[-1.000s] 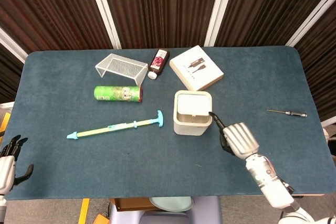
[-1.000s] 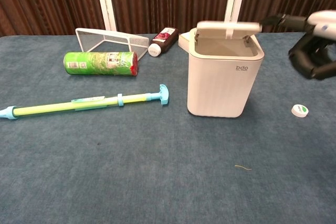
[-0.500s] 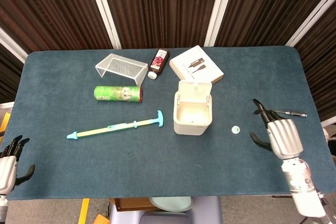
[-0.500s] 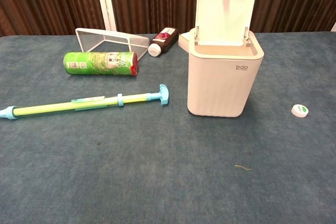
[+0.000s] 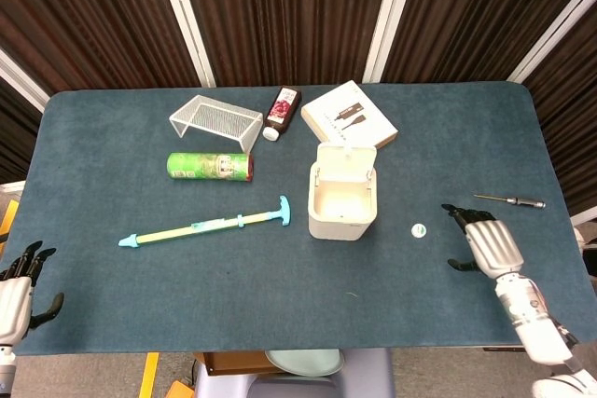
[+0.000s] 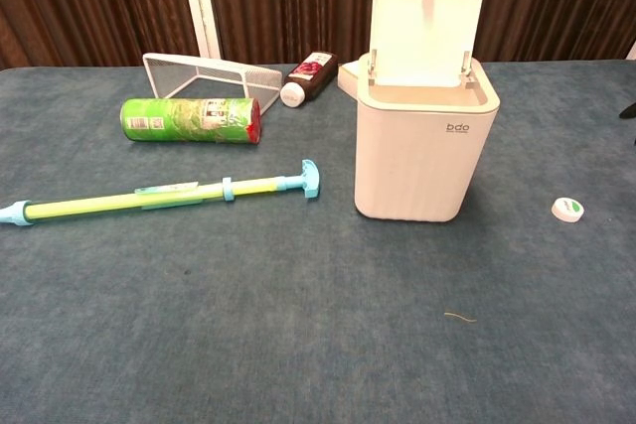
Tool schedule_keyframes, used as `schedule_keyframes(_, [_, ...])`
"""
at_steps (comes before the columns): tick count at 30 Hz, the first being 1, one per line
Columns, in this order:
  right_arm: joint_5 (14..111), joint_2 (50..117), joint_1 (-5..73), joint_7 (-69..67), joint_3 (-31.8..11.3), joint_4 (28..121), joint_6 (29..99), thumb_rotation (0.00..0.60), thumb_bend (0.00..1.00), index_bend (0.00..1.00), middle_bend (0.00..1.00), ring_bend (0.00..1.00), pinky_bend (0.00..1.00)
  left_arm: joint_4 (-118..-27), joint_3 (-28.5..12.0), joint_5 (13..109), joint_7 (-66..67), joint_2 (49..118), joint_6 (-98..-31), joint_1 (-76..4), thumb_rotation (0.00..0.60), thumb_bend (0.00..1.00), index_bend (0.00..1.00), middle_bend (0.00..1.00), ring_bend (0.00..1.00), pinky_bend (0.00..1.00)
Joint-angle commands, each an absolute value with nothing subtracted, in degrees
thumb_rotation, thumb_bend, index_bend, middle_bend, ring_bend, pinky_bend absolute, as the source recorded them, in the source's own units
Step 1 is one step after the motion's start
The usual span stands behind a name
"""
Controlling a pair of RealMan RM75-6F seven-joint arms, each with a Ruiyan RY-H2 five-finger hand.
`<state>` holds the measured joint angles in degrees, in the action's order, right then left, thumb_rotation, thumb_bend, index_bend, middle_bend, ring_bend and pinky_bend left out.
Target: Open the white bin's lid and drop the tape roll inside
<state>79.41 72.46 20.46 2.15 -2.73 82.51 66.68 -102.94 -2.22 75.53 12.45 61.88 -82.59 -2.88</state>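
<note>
White bin point(image 6: 425, 146) with lid point(image 6: 425, 29) upright. Tape roll point(image 5: 420, 229) lies flat on the bench point(image 5: 112, 277), between bin and right hand point(image 5: 485, 244), whose fingers are spread and empty. Approach from above; pinch across the small roll's rim.

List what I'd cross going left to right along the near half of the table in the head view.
Left hand → long yellow and blue pump rod → white plastic bin with its lid up → small white tape roll → right hand → thin metal screwdriver.
</note>
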Motion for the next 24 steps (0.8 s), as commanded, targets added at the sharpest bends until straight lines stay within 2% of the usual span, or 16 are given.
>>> schedule_keyframes(1, [78.09, 75.41, 21.71, 5.46, -3.51, 80.12, 65.44, 0.6, 0.17, 0.33, 0.53, 0.51, 0.55, -102.97, -2.2, 75.73, 12.37, 61.84, -82.78, -2.79, 0.6, 0.37, 0.17, 0.07, 0.17, 0.3])
schedule_keyframes(4, [76.82, 76.91, 22.6, 7.9, -3.99, 79.04, 63.89, 0.6, 0.18, 0.33, 0.59, 0.57, 0.62, -102.99, -2.1, 75.92, 12.36, 61.82, -82.81, -2.76, 0.6, 0.37, 0.17, 0.07, 0.17, 0.3])
schedule_keyframes(8, [74.86, 78.6, 23.81, 10.87, -4.59, 77.66, 61.64, 0.6, 0.18, 0.35, 0.61, 0.6, 0.66, -103.01, -2.08, 75.86, 12.34, 61.79, -82.77, -2.75, 0.6, 0.37, 0.17, 0.07, 0.17, 0.3])
schedule_keyframes(21, [71.54, 84.64, 26.34, 14.39, -5.86, 71.99, 58.06, 0.6, 0.18, 0.43, 0.61, 0.54, 0.66, -102.93, -2.16, 75.54, 11.96, 61.69, -82.45, -2.84, 0.6, 0.37, 0.17, 0.07, 0.17, 0.3])
schedule_keyframes(24, [71.87, 85.66, 26.79, 13.71, -6.1, 70.8, 57.97, 0.6, 0.21, 0.45, 0.61, 0.54, 0.66, -102.94, -2.18, 75.48, 11.83, 61.65, -82.41, -2.84, 0.6, 0.37, 0.17, 0.07, 0.17, 0.3])
